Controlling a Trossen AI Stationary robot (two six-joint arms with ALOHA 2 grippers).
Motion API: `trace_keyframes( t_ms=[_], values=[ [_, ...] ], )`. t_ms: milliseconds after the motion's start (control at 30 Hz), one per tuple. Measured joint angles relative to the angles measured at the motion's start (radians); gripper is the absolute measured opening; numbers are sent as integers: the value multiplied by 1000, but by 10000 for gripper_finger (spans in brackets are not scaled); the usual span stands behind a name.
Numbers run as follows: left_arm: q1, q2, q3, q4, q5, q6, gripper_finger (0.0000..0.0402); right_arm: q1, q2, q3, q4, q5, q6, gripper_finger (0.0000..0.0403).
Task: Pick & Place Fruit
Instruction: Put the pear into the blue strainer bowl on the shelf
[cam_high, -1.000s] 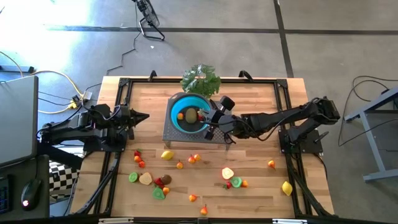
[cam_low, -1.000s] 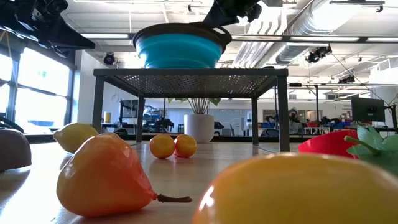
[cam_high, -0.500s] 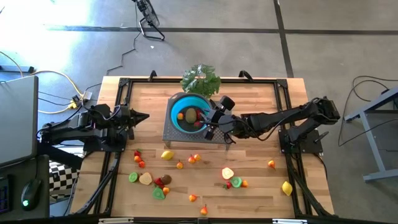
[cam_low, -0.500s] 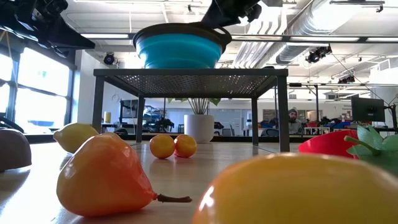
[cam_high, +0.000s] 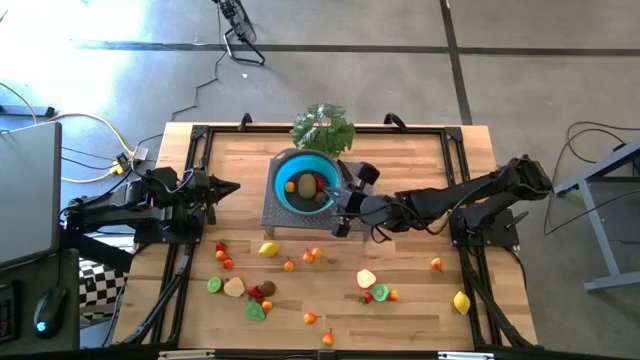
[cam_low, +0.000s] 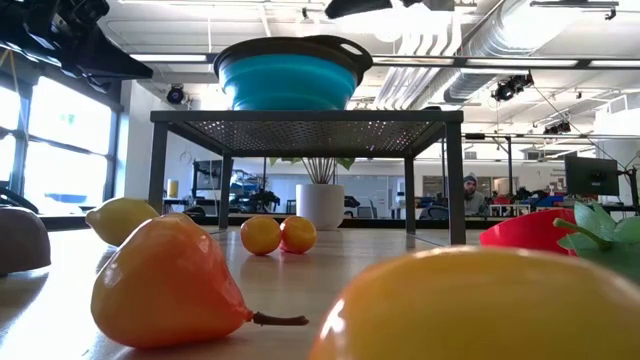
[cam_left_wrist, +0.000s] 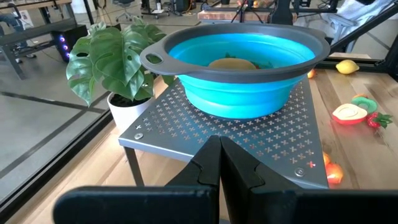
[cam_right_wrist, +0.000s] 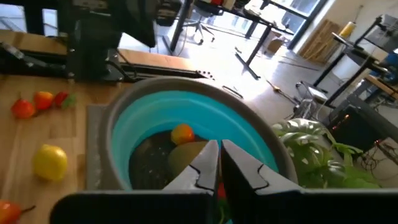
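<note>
Right pincer (cam_high: 343, 207) closed and empty beside blue bowl (cam_high: 298, 167) holding some fruit (cam_high: 307, 186), more fruit (cam_high: 366, 279) scattered on bench (cam_high: 410, 170), left pincer (cam_high: 232, 187) closed, off to the side.

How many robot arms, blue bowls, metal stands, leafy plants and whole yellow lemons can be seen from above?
robot arms: 2 (left, right)
blue bowl: 1
metal stand: 1
leafy plant: 1
whole yellow lemons: 2 ()
Total: 7
</note>
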Motion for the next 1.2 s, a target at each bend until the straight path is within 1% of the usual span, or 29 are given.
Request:
trace_keyframes(
  t_ms=[133, 233, 367, 533, 667, 867, 1033, 1133, 1200],
  values=[
    [0, 0, 0, 0, 0, 0, 0, 50, -40, 1, -22, 2, 7, 5],
    [0, 0, 0, 0, 0, 0, 0, 82, -78, 2, -63, -7, 79, 3],
    [0, 0, 0, 0, 0, 0, 0, 114, -133, 1, -207, -11, 289, 3],
    [0, 0, 0, 0, 0, 0, 0, 130, -170, 1, -448, -35, 591, 2],
    [0, 0, 0, 0, 0, 0, 0, 134, -171, 1, -631, -136, 815, 2],
    [0, 0, 0, 0, 0, 0, 0, 134, -171, 1, -862, -358, 1109, 2],
    [0, 0, 0, 0, 0, 0, 0, 150, -171, 1, -994, -508, 1242, 2],
    [0, 0, 0, 0, 0, 0, 0, 175, -171, 1, -1069, -556, 1307, 2],
    [0, 0, 0, 0, 0, 0, 0, 197, -171, 1, -1108, -562, 1348, 2]
  ],
)
